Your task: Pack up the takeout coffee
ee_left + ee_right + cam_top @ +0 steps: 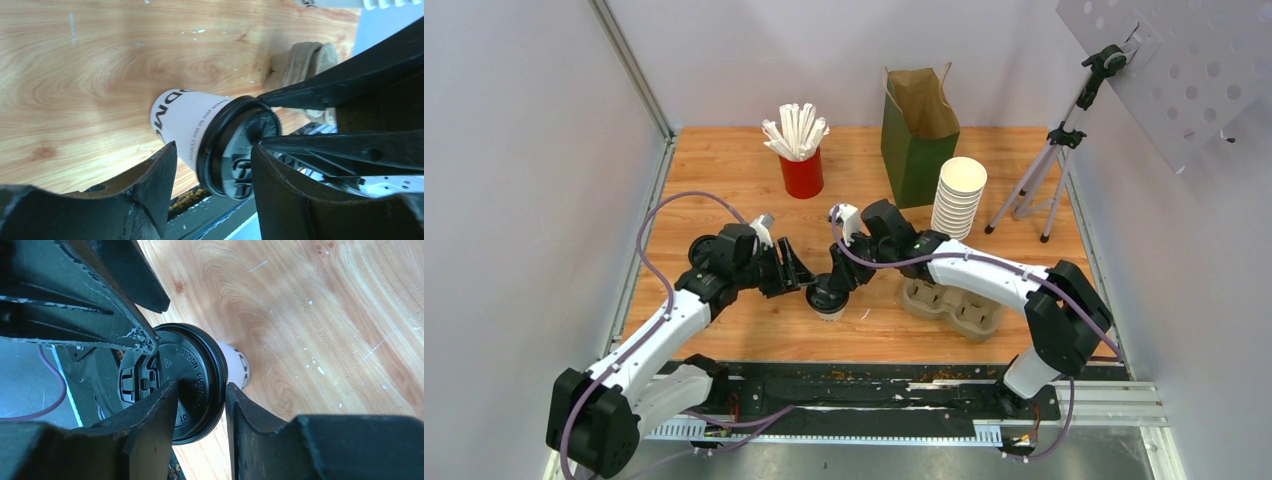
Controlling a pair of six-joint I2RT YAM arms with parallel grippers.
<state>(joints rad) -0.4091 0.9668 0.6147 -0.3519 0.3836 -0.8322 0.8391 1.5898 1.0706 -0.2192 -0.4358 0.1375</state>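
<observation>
Barely begun: the takeout coffee (pixel 829 298) is mid-worktop, with the right gripper (pixel 200 395) partly open at its lid rim and the left gripper (pixel 214 152) spread apart around it. Packing it, likely into the carrier (pixel 951 305) at its 3 o'clock, is not yet done.

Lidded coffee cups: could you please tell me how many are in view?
1. The black-lidded white cup sits mid-table between left gripper and right gripper; the paper bag could hide others.
</observation>
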